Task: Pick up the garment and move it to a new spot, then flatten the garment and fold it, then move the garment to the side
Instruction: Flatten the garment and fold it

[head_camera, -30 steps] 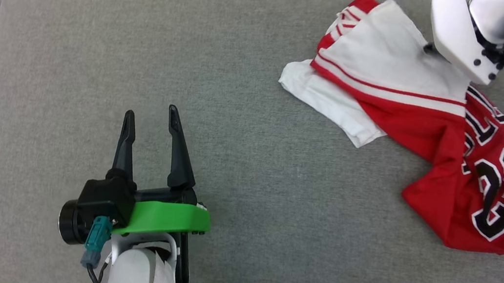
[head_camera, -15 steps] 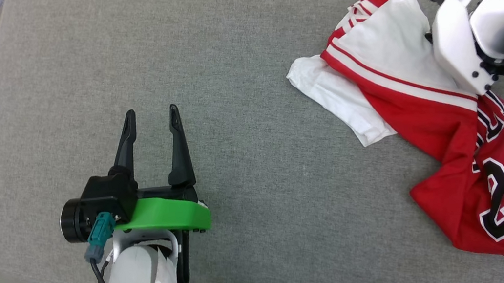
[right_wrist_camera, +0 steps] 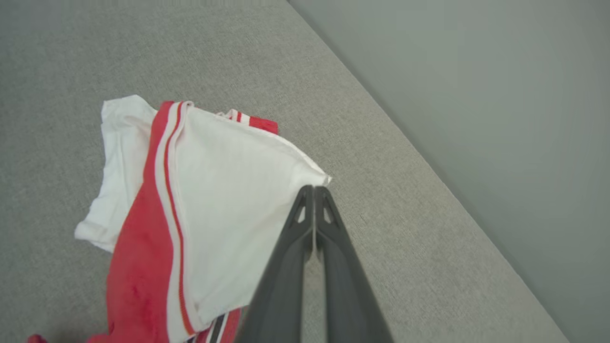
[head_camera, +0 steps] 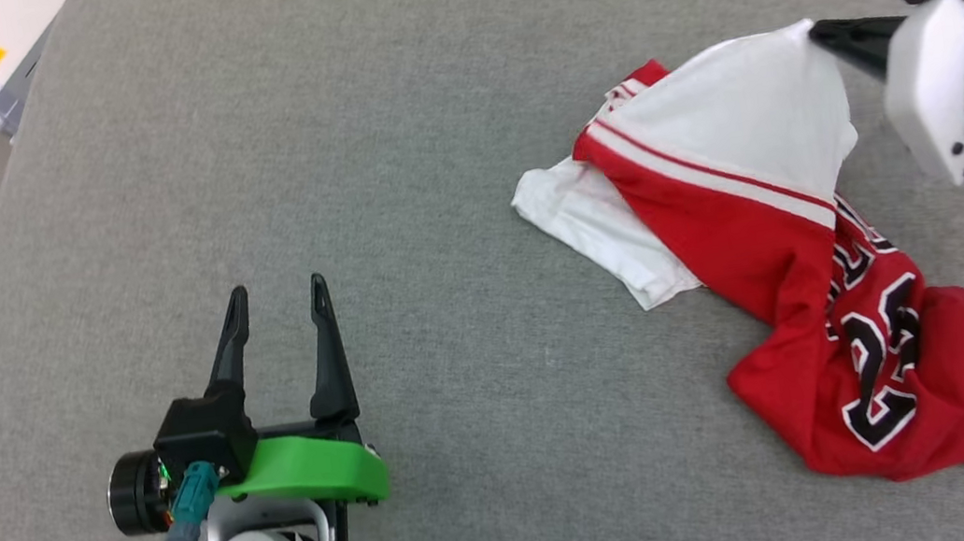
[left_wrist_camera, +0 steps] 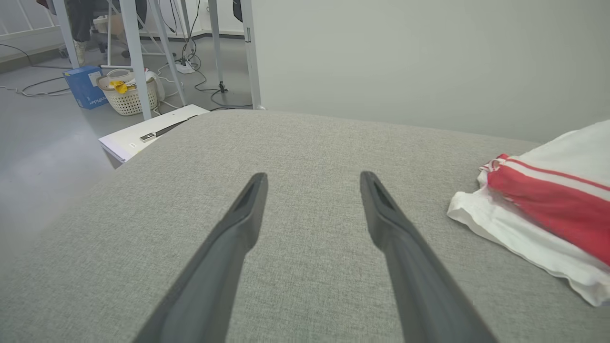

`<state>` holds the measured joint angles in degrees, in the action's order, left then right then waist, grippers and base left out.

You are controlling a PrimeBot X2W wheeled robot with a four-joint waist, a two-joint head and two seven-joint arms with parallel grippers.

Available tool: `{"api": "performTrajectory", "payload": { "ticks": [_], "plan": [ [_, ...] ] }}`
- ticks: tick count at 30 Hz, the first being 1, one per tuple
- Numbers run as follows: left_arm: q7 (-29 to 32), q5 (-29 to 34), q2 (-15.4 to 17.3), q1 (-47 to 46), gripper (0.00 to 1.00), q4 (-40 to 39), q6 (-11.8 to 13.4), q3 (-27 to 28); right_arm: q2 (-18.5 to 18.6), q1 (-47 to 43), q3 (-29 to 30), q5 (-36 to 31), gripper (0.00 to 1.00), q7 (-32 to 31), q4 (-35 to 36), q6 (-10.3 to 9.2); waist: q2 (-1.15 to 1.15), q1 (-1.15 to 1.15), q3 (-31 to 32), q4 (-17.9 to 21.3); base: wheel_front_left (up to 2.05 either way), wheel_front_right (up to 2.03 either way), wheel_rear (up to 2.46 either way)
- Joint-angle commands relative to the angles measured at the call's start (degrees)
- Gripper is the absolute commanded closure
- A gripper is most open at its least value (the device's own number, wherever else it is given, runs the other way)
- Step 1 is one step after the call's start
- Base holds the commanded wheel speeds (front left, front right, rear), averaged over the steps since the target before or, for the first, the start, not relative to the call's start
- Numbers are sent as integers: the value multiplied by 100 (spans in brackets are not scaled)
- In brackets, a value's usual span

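Grey woven fabric covers the broad cushion (head_camera: 394,179), and the garment (head_camera: 724,246) lies crumpled on its right-hand part, near the far edge. The right gripper (head_camera: 814,28) comes in from the far right, its white wrist housing tilted and its dark fingers pointing leftward across the cushion. The jaws are pressed tight together on the corner of a white sleeve (head_camera: 743,111), which is drawn up into a taut peak at the fingertips. From the right wrist view the two fingers (right_wrist_camera: 295,247) meet with no gap at that same corner, and the red-and-white striped trim (right_wrist_camera: 171,190) runs down the cloth to the left of them. The rest of the shirt sags away towards the near side, with the black "23" (head_camera: 881,356) creased on the red body, which rests on the cushion. The other white sleeve (head_camera: 588,218) lies flat, poking out to the left from under the red.

The left gripper (head_camera: 277,290) sits low over the near-left part of the cushion, well apart from the shirt, its pale forearm rising from the bottom edge. Its fingers point away from the robot and are spread wide, holding nothing.
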<state>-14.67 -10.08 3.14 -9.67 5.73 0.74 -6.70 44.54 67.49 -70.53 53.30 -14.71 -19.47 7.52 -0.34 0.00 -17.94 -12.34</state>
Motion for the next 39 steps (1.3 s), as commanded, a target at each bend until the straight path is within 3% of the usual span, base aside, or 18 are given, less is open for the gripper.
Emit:
{"api": "performTrajectory", "payload": {
  "ticks": [1,11,21,26,34,36,39],
  "plan": [
    [-33,32,-26,104,0,5,-16,45,142,-189,107,72,100,148,52,-3,34,0,303,269,0,0,0],
    [-33,78,-26,466,0,-14,-31,209,1030,-1585,1018,372,100,665,250,-3,34,0,647,726,0,0,0],
    [-33,107,-26,484,0,-49,-56,273,1512,-3528,2142,857,100,961,-528,-3,34,0,618,1014,0,0,0],
    [-33,122,-26,475,0,-32,-75,305,1341,-4411,2457,1043,100,1015,-934,-3,34,0,518,1070,0,0,0],
    [-33,228,-26,413,0,89,-157,393,526,-5064,2920,991,100,1230,-1557,-3,34,0,553,1096,0,0,0],
    [-33,276,-26,424,0,125,-183,438,448,-5039,3064,813,0,1448,-1587,-3,34,0,630,1128,0,0,0],
    [-33,350,-15,417,0,154,-243,527,370,-4926,3377,416,0,1957,-1610,-3,34,0,738,1191,0,0,0]
  ]
}}
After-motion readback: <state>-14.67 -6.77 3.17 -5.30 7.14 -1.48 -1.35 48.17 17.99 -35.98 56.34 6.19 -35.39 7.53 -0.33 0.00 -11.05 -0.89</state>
